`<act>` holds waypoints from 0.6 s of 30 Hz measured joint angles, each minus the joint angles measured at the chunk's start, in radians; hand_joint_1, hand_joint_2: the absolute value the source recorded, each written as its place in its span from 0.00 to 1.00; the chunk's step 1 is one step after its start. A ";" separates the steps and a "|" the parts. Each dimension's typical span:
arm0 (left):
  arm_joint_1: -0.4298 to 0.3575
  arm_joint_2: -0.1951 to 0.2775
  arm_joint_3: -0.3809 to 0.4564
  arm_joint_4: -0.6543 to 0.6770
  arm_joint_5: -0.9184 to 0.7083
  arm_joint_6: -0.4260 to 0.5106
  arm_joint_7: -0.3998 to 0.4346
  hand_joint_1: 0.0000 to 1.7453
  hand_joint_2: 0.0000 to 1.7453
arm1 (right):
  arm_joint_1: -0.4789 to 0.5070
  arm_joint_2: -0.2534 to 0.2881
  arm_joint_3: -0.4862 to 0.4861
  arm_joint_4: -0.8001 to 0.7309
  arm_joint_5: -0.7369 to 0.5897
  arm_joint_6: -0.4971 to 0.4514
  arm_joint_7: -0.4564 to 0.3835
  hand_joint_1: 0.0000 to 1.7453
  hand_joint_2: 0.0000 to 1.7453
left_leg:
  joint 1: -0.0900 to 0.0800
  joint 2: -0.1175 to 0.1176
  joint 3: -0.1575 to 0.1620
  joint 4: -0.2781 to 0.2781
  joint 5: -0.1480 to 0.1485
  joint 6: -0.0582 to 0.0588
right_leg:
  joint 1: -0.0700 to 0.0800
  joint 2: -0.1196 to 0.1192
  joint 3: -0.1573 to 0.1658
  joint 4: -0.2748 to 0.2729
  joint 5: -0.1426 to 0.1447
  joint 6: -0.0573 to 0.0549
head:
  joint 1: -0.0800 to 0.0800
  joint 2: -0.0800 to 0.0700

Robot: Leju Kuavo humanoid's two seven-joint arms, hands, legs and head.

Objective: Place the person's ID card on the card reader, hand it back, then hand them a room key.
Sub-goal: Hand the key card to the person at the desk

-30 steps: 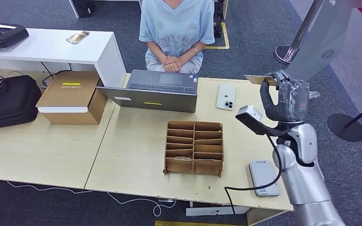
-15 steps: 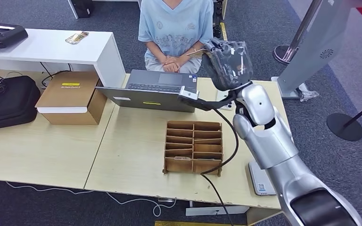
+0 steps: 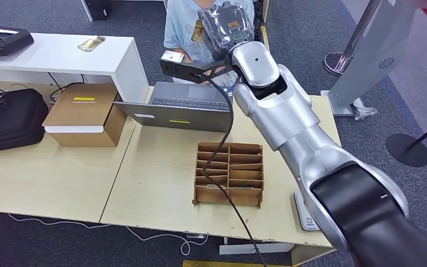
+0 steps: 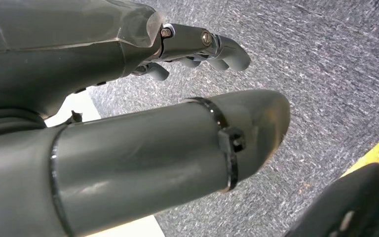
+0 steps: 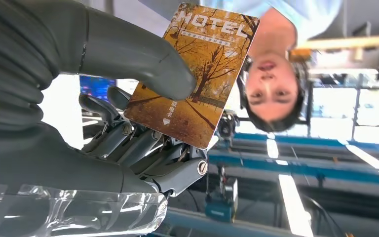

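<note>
My right hand (image 3: 227, 22) is stretched out over the laptop, close in front of the seated person (image 3: 182, 33). It pinches an orange room key card (image 5: 197, 74), printed with "HOTEL" and autumn trees, between the thumb (image 5: 143, 59) and the fingers behind it. The card stands up towards the person's face. The grey card reader (image 3: 302, 216) lies at the table's front right, mostly hidden by my arm. My left hand (image 4: 177, 98) hangs over grey carpet with fingers apart and holds nothing.
An open grey laptop (image 3: 192, 105) sits at the table's far edge. A wooden slotted card box (image 3: 229, 173) stands mid-table. A cardboard box (image 3: 83, 114) and a black bag (image 3: 8, 119) lie to the left. A white side desk (image 3: 61, 55) is behind them.
My right arm swung from the table's right side leftward and forward to the person, carrying the card with it.
</note>
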 joint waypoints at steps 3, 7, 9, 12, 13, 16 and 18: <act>-0.004 0.000 0.000 0.000 0.001 -0.005 0.005 0.00 0.00 | -0.050 0.015 -0.009 0.076 -0.016 0.062 0.041 1.00 1.00 | 0.000 0.000 0.000 0.000 0.000 0.000 | 0.000 0.000 0.000 0.000 0.001 0.001 | 0.000 0.000; -0.011 0.000 -0.001 0.000 0.001 -0.006 0.014 0.00 0.00 | -0.094 0.022 -0.042 0.176 -0.046 0.162 0.111 1.00 1.00 | 0.000 0.000 0.000 0.000 0.000 0.001 | 0.000 0.000 0.000 -0.001 0.001 0.001 | 0.000 0.000; -0.014 0.000 -0.003 0.000 0.000 -0.008 0.016 0.00 0.00 | -0.102 0.021 -0.064 0.214 -0.067 0.189 0.130 1.00 1.00 | 0.000 0.000 0.000 0.000 0.001 0.001 | 0.000 0.000 0.000 -0.001 0.002 0.001 | 0.000 0.000; -0.020 0.000 -0.009 0.000 0.000 -0.011 0.017 0.00 0.00 | -0.105 0.016 -0.099 0.260 -0.086 0.215 0.157 1.00 1.00 | 0.000 0.000 0.000 0.001 0.001 0.001 | 0.000 0.001 -0.001 -0.001 0.002 0.000 | 0.000 0.000; -0.021 0.000 -0.011 0.000 0.000 -0.012 0.017 0.00 0.00 | -0.104 0.013 -0.109 0.272 -0.087 0.217 0.162 1.00 1.00 | 0.000 0.000 0.000 0.001 0.001 0.001 | 0.000 0.001 -0.001 -0.001 0.002 0.000 | 0.000 0.000; -0.021 0.000 -0.015 0.000 0.000 -0.012 0.017 0.00 0.00 | -0.104 0.001 -0.133 0.297 -0.088 0.214 0.169 1.00 1.00 | 0.000 0.000 0.000 0.001 0.001 0.001 | 0.000 0.001 -0.001 -0.001 0.002 0.000 | 0.000 0.000; -0.021 0.000 -0.019 0.000 0.000 -0.013 0.017 0.00 0.00 | -0.105 -0.006 -0.146 0.307 -0.087 0.211 0.168 1.00 1.00 | 0.000 0.000 0.000 0.001 0.001 0.001 | 0.000 0.001 -0.001 -0.001 0.002 0.000 | 0.000 0.000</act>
